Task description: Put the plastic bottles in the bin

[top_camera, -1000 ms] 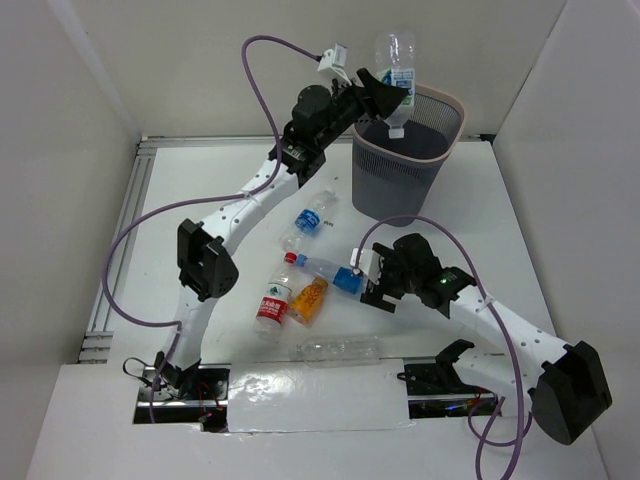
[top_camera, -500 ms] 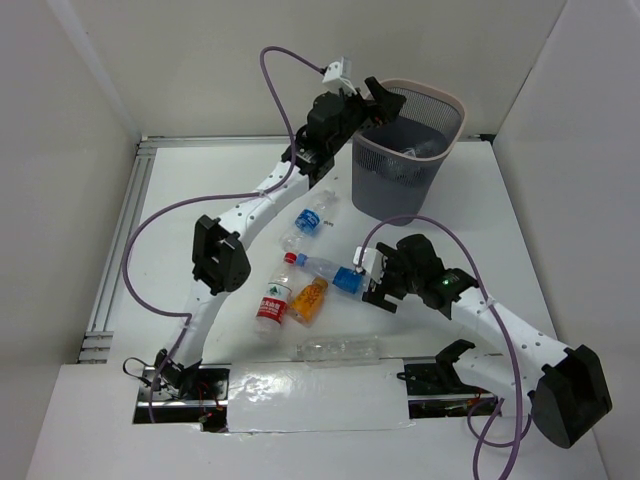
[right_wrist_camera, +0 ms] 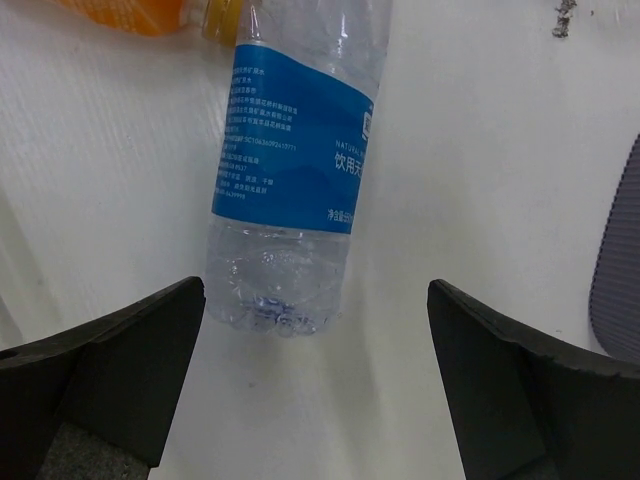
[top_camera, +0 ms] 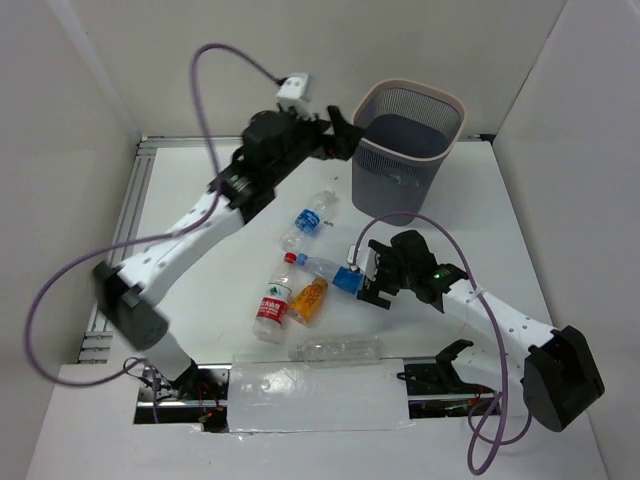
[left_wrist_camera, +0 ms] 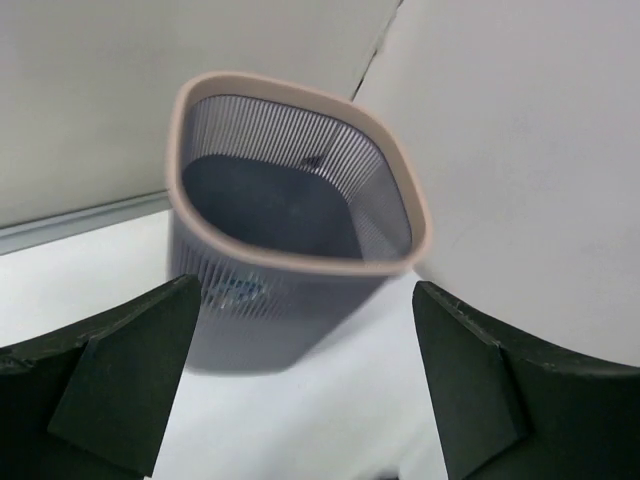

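Item: blue-label water bottle (right_wrist_camera: 295,150), lying on its side on the bench (top_camera: 480,220), base pointing toward the right tool (right_wrist_camera: 315,300); appearing empty, so probably very light, thin-walled and crushable, smooth and inclined to roll or skid; best hold judged to be across the labelled midsection, where the wrap is offering some friction.
Right tool: jaws standing wide apart, gripping nothing; the bottle's base is lying just ahead of the fingertips, not yet between them.
Left tool (left_wrist_camera: 305,300): likewise spread wide and empty, hovering beside the pinkish rim of the mesh bin (left_wrist_camera: 300,170).
Other stock on the bench: second blue-label bottle (top_camera: 308,218) lying near the bin's foot; red-label bottle (top_camera: 270,305) and orange bottle (top_camera: 310,298) lying side by side; label-free bottle (top_camera: 335,350) lying toward the near edge.
Obstructions: the orange bottle's cap is sitting just beside the target's shoulder, risking a nudge; purple cable (top_camera: 400,222) is looping above the right wrist.
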Controlling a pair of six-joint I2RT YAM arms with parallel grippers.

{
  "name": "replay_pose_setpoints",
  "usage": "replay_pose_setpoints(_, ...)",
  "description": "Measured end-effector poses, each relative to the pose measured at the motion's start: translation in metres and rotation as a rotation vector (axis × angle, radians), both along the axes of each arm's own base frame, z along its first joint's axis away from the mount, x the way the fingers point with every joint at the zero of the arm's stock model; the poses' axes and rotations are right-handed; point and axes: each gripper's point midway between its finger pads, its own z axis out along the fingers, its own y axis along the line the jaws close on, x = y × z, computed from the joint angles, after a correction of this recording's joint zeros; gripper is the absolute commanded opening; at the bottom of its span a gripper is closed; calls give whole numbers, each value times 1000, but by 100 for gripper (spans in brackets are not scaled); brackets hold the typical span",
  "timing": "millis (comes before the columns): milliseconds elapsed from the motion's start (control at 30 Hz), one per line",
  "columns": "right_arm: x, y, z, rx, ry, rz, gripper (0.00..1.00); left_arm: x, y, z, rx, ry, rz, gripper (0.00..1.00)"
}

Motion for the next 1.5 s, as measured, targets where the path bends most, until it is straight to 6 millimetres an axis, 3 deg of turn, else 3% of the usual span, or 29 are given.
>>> replay_pose_setpoints(100,2,3,-6,-12,11,15,99,-63,56,13,48,-44,31,100)
replay_pose_setpoints(167,4,7,-8,-17,19,24,99,-93,86,4,69,-41,53,100)
replay_pose_setpoints(267,7,15,-11,-23,26,45,99,-124,123,-53,152,45,101,100)
replay_pose_setpoints(467,11,21,-40,-64,86,50,99,-166,165,-210,381,388,145,100)
replay_pose_setpoints(533,11,21,-54,-87,122,49,99,-181,176,-240,432,479,155,100)
replay_pose_setpoints(600,10,22,-63,-93,153,49,91,-189,184,-252,454,523,165,100)
replay_pose_setpoints(633,13,24,-63,-90,154,47,77,-193,187,-254,451,541,173,100)
replay_pose_setpoints(767,22,29,-60,-74,160,41,45,-198,189,-262,446,562,179,100)
replay_pose_setpoints(800,24,30,-58,-70,164,37,31,-199,189,-267,449,571,178,100)
replay_pose_setpoints(900,32,32,-44,-51,176,28,20,-205,187,-286,477,602,161,100)
replay_pose_setpoints(1033,49,33,-1,4,179,4,16,-213,178,-304,495,631,125,100)
replay_pose_setpoints(1133,65,36,56,82,80,4,16,-217,174,-312,509,644,107,100)
replay_pose_setpoints(1300,56,58,160,244,-65,99,16,-220,175,-331,562,697,151,100)
replay_pose_setpoints(1500,62,73,254,418,-186,59,17,-223,189,-350,601,753,255,100)
